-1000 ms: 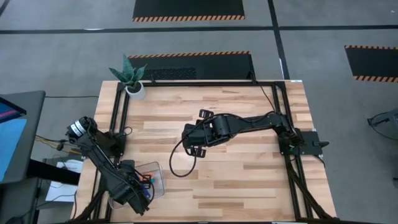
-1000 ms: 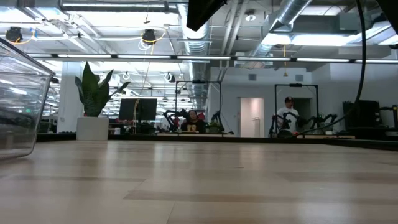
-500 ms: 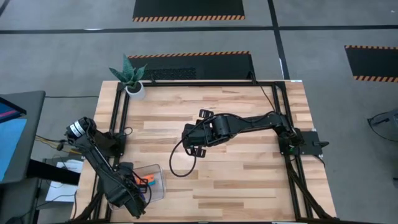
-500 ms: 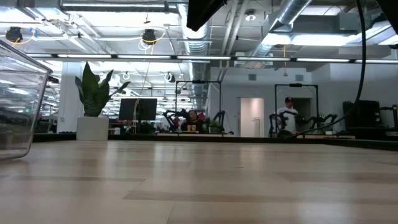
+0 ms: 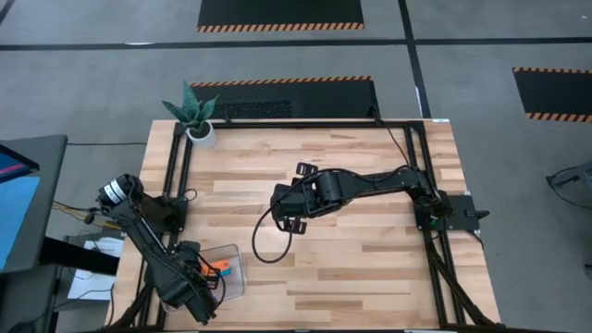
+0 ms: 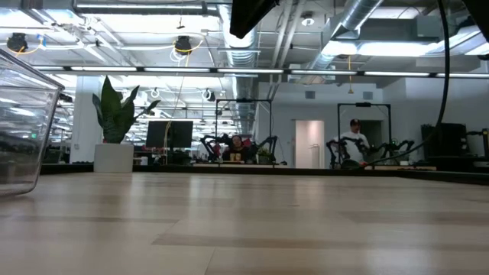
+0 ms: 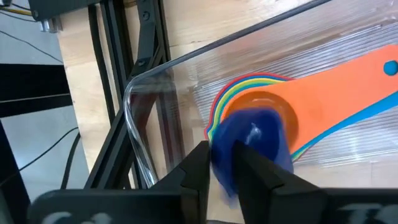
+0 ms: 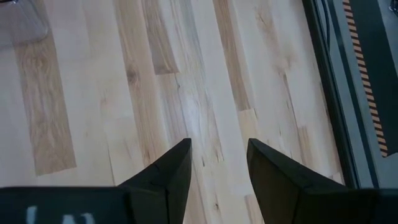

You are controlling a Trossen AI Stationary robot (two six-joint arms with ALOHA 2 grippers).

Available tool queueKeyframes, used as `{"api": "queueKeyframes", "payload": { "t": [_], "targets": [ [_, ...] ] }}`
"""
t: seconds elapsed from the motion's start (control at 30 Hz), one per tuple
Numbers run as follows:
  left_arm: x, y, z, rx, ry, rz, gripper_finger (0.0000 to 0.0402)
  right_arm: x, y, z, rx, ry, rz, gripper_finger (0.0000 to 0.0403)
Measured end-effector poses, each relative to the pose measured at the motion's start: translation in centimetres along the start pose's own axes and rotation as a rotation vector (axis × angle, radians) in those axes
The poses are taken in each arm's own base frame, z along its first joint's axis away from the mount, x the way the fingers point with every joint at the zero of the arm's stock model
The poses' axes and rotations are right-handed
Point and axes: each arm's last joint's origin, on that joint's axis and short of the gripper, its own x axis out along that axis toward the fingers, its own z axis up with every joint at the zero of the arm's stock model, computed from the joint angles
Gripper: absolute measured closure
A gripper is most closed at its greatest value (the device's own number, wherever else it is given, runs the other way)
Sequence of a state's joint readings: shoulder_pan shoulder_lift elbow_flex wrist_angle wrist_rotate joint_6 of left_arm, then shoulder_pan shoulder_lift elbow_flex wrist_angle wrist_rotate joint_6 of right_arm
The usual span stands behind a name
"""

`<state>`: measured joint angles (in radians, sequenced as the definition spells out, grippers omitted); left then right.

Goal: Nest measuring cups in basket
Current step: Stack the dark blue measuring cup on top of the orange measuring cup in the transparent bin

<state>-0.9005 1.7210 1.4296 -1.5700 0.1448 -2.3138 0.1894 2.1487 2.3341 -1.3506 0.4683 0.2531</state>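
My left gripper (image 7: 222,163) has pulled back slightly, just letting go of the dark blue cup (image 7: 252,138) over the nested stack (image 7: 261,99) in the basket (image 5: 225,269) at seven o'clock; last cup nearly home. Right gripper (image 8: 217,160) idles apart, centre.

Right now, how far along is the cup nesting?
Nearly done. A nested stack of cups with the orange one on top already lies in the clear basket. The left gripper is releasing the dark blue cup just over that stack; seating it is left. The right gripper hangs open over bare table.
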Motion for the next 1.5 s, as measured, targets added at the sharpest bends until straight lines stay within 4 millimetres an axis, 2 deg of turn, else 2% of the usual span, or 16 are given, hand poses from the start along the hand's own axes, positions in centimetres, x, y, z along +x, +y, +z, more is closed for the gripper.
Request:
{"api": "queueKeyframes", "payload": {
  "t": [0.33,0.6,0.7,0.83,0.97,1.07,1.2,1.33,1.5],
  "targets": [
    [0.0,0.0,0.0,-0.002,-0.001,0.0,0.0298,0.0,0.0,0.0,0.0,0.0,0.0,0.0223],
    [0.0,0.0,0.0,0.003,0.009,0.01,0.0292,0.0,0.0,0.0,0.0,0.0,0.0,0.0224],
    [-0.1,0.1,-0.1,0.081,0.064,0.053,0.0292,0.0,0.0,0.0,-0.001,0.001,0.0,0.0222],
    [-1.2,0.3,-0.4,0.155,0.149,0.062,0.0292,0.0,0.0,-0.1,-0.004,0.008,-0.002,0.0224],
    [-3.4,0.6,-0.9,0.206,0.148,-0.057,0.0292,0.0,0.0,-0.1,-0.003,0.008,0.001,0.0227],
    [-5.5,1.3,-1.6,0.311,0.104,-0.203,0.0292,0.0,0.1,-0.1,0.014,0.013,0.035,0.0227],
    [-7.1,2.9,-2.8,0.59,0.017,-0.343,0.0292,-0.1,0.5,0.2,0.076,0.012,0.136,0.0227],
    [-7.2,4.7,-4.1,0.867,-0.09,-0.402,0.0292,-0.3,1.1,0.6,0.157,-0.025,0.206,0.0226],
    [-6.7,7.0,-5.7,1.09,-0.138,-0.406,0.0292,-0.7,1.9,0.6,0.394,-0.02,0.231,0.0227]
  ]
}}
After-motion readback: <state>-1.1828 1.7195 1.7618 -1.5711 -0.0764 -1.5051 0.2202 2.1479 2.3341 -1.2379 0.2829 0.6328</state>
